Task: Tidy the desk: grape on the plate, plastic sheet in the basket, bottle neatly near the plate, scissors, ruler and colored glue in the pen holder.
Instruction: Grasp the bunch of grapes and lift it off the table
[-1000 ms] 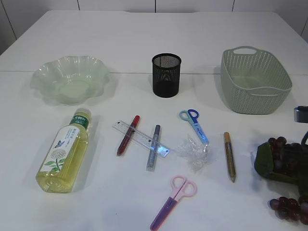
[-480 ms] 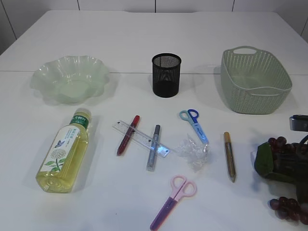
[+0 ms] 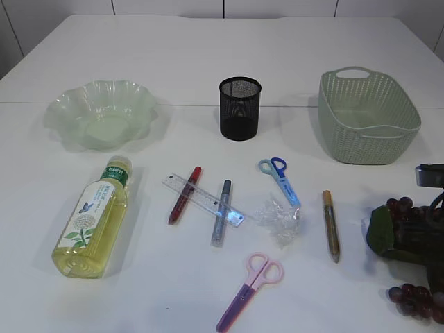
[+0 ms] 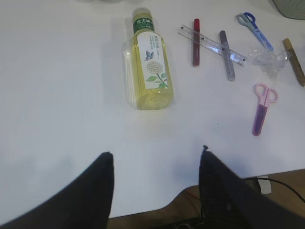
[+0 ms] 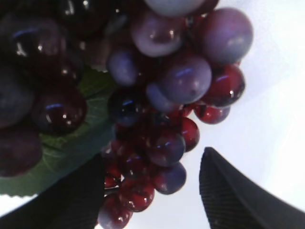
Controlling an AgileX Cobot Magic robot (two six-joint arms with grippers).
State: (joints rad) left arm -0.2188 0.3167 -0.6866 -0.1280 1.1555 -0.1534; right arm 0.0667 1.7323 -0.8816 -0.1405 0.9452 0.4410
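Right end effector (image 5: pixel 152 191) stands open directly over the grape (image 5: pixel 157 95) bunch, fingers spread on either side of the lower berries without closing on them; in the exterior view the grape (image 3: pixel 409 236) lies at the table's (image 3: pixel 208 48) right edge, well apart from the plate (image 3: pixel 103 114) at far left. Left end effector (image 4: pixel 155 183) is open, hovering above bare table near the front edge. Bottle (image 3: pixel 94 218) lies on its side below the plate. Ruler (image 3: pixel 203 200) rests across two glue sticks. Plastic sheet (image 3: pixel 279 218) lies crumpled between blue scissors (image 3: pixel 279 179) and pink scissors (image 3: pixel 250 281). Pen holder (image 3: pixel 240 107) and basket (image 3: pixel 366 114) stand upright at rear.
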